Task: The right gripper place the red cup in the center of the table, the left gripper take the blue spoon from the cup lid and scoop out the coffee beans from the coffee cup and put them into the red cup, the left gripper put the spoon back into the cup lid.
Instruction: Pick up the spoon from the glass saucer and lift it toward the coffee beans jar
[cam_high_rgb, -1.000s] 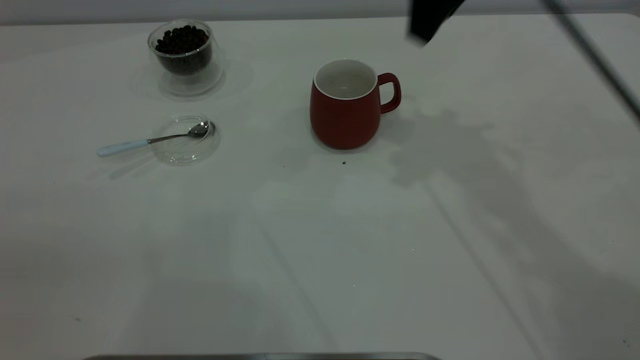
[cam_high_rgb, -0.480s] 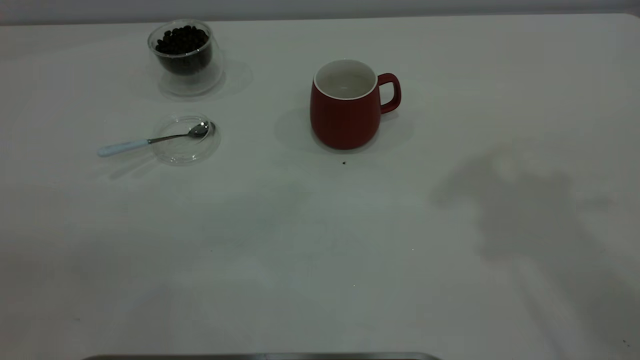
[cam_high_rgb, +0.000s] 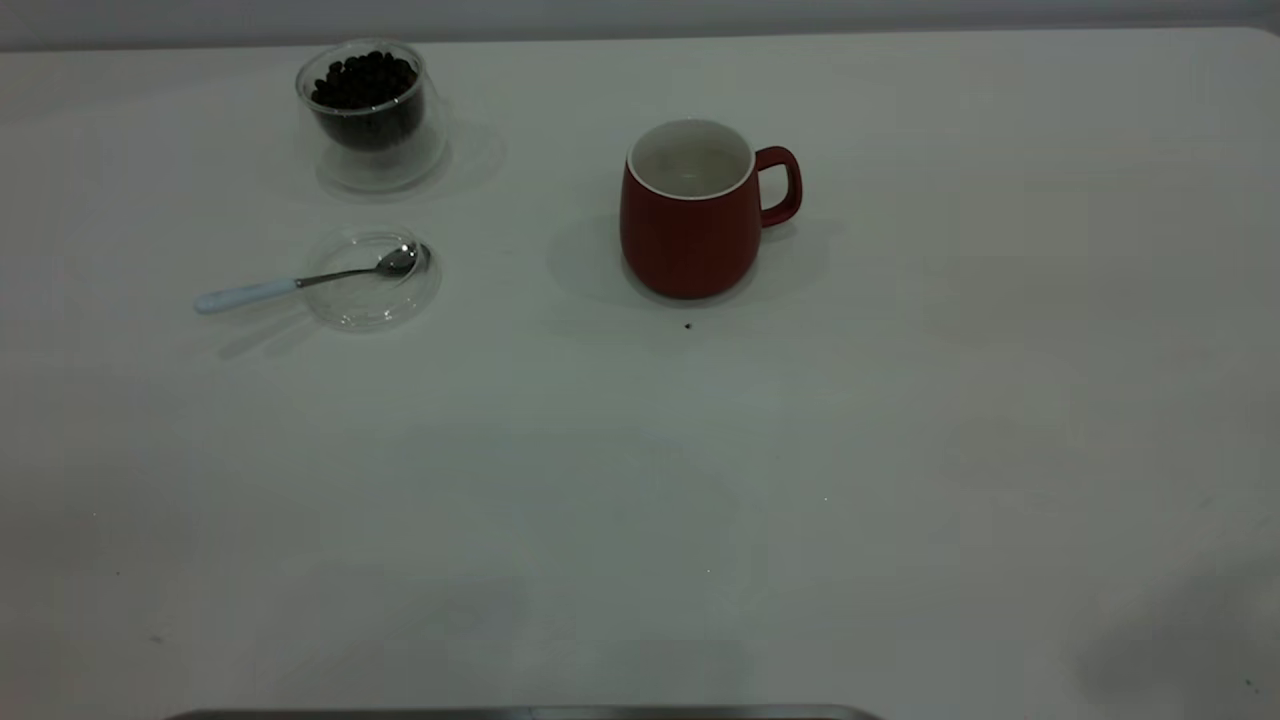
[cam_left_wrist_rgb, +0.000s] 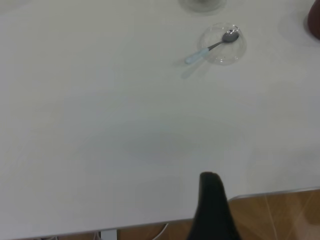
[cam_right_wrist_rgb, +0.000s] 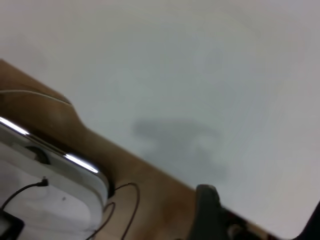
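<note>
Red cup (cam_high_rgb: 688, 215) stands placed mid-surface; blue spoon (cam_high_rgb: 300, 281) rests in the cup lid (cam_high_rgb: 372, 280) beside it. Left gripper (cam_left_wrist_rgb: 212, 207), state untellable, must fetch the spoon next.

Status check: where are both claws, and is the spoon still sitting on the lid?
Both claws off the work area, left claw over the table edge. Blue spoon untouched, bowl on cup lid. Red cup upright, centre. Nothing in the way.

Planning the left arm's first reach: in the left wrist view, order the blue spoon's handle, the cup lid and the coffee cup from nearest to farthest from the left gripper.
1. The blue spoon handle, jutting toward the left gripper.
2. The cup lid, holding the spoon's bowl.
3. The coffee cup, beyond the lid at the frame edge.
</note>
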